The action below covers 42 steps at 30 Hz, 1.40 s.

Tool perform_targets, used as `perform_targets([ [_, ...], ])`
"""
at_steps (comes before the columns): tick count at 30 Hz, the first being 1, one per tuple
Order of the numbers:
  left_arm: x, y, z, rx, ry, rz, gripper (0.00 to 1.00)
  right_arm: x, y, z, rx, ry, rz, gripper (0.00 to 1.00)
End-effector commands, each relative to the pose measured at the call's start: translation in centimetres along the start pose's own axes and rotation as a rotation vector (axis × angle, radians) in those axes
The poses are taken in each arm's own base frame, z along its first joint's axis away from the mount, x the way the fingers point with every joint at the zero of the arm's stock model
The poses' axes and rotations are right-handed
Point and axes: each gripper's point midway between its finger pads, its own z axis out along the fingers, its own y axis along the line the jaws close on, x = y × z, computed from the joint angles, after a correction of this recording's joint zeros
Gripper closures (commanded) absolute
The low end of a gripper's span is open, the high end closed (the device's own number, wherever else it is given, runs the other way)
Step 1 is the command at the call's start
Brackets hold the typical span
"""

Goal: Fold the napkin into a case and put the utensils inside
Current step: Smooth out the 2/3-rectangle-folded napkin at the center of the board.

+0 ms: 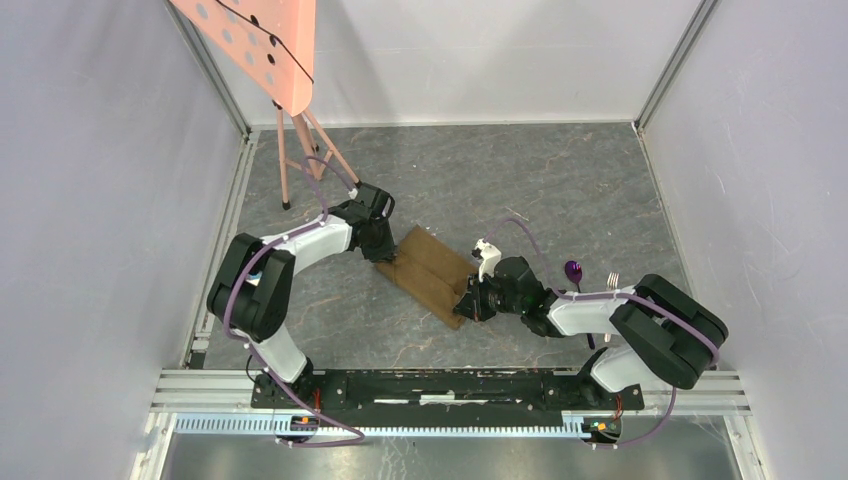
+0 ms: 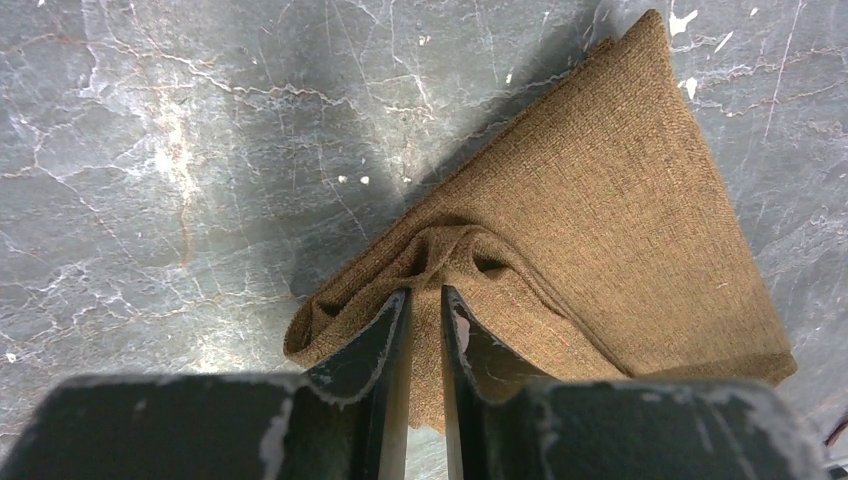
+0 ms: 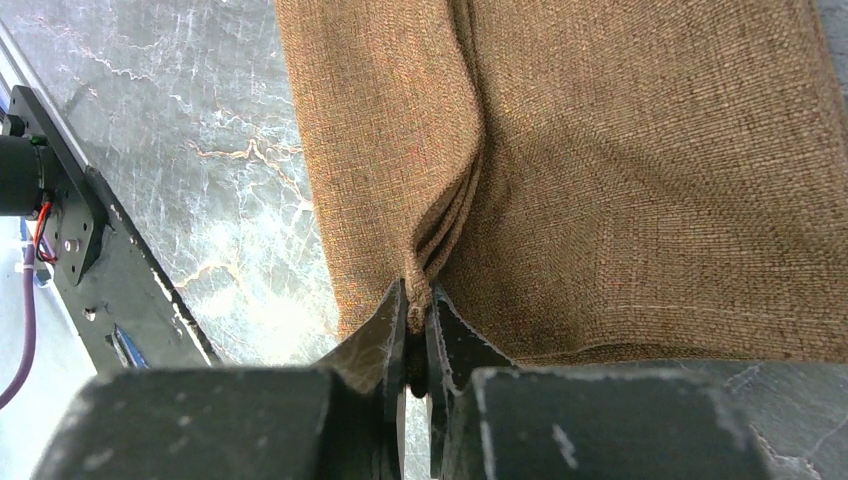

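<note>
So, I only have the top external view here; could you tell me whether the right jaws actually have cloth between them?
Observer: Yes, the right gripper pinches a raised ridge of the napkin between its tips.
Operator: And the left?
Observer: The left gripper has its jaws a narrow slit apart, with cloth puckered at the tips; I cannot confirm a grip.
Operator: Is the cloth single there?
Observer: No, it is doubled over, with a rounded fold at that edge.
</note>
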Motion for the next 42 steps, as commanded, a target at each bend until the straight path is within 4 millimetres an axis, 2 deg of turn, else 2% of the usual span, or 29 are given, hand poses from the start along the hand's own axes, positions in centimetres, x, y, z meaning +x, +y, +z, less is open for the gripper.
perform_targets([
  [1,-0.6,0.0,0.4,0.011,-0.019,0.044,0.78,-0.4,0.3,-0.1,-0.005,-0.019,-0.024,0.9],
  [4,-0.4,0.3,0.7,0.0,-0.015,0.048,0.77,-0.4,0.2,-0.4,0.004,-0.011,-0.058,0.84],
  [8,0.1,0.4,1.1,-0.002,0.005,0.051,0.78,-2.7,-1.1,-1.9,0.13,-0.048,-0.173,0.56],
  [11,0.2,0.5,1.1,0.003,0.008,0.053,0.77,-5.1,-1.4,-2.8,0.203,-0.072,-0.265,0.44],
  [14,0.2,0.4,1.0,0.01,0.004,0.054,0.76,-7.2,-0.3,-2.0,0.176,-0.082,-0.313,0.35],
  [15,0.3,0.4,1.1,0.01,0.006,0.054,0.75,-7.8,0.9,-1.4,0.127,-0.081,-0.313,0.34],
  [17,0.3,0.4,1.1,0.012,0.008,0.054,0.75,-8.2,3.1,0.4,0.01,-0.066,-0.286,0.34],
  [19,0.3,0.4,1.0,0.011,0.007,0.055,0.75,-8.6,5.5,2.1,-0.118,-0.056,-0.243,0.38],
  [21,0.3,0.5,1.0,0.007,0.006,0.054,0.75,-9.0,6.9,3.6,-0.203,-0.057,-0.198,0.46],
  [25,0.4,0.7,1.1,-0.006,0.009,0.055,0.74,-9.5,8.6,6.0,-0.318,-0.059,-0.128,0.55],
  [27,0.4,0.8,1.1,-0.009,0.011,0.059,0.74,-9.8,9.2,6.7,-0.36,-0.063,-0.119,0.56],
  [32,0.4,0.9,1.3,-0.013,0.008,0.056,0.74,-9.2,8.7,8.2,-0.362,-0.04,-0.116,0.57],
  [35,0.4,0.8,1.4,-0.007,0.008,0.051,0.74,-8.0,8.0,8.9,-0.36,-0.011,-0.097,0.57],
  [39,0.7,1.0,1.6,-0.013,0.019,0.048,0.73,-5.8,6.6,8.5,-0.333,0.02,-0.087,0.53],
  [42,0.9,1.2,1.9,-0.018,0.021,0.044,0.73,-4.3,6.9,7.7,-0.357,0.04,-0.081,0.52],
])
